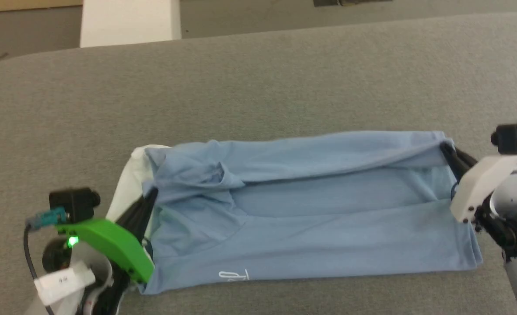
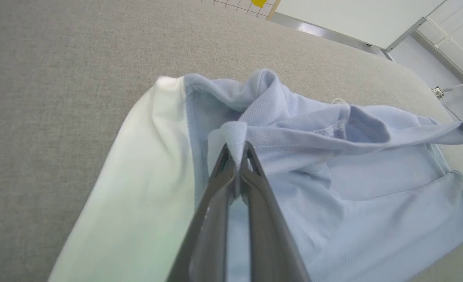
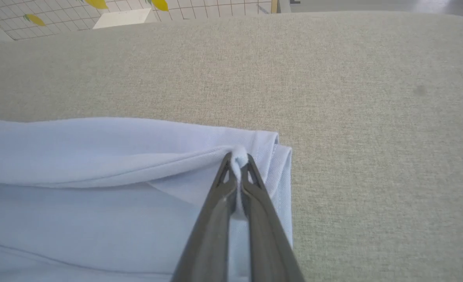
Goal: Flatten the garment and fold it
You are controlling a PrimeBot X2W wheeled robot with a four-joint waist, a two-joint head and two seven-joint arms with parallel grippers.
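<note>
Lying on the grey cloth-covered surface [image 1: 258, 78], the light blue shirt [image 1: 311, 227] runs lengthwise from left to right between both arms. The left gripper [image 2: 237, 148] is closed on a fold near the collar, and the right gripper [image 3: 238, 157] is closed on the hem corner.

Small white script logo [image 1: 234, 276] on shirt [image 1: 311, 210], at 6 o'clock on the cloth, half cut off by its near edge: curls only, not readable. White tag [image 1: 64, 278] on left arm [image 1: 109, 247], at 8 o'clock: tiny dark marks, too blurred to read. No legible text.
</note>
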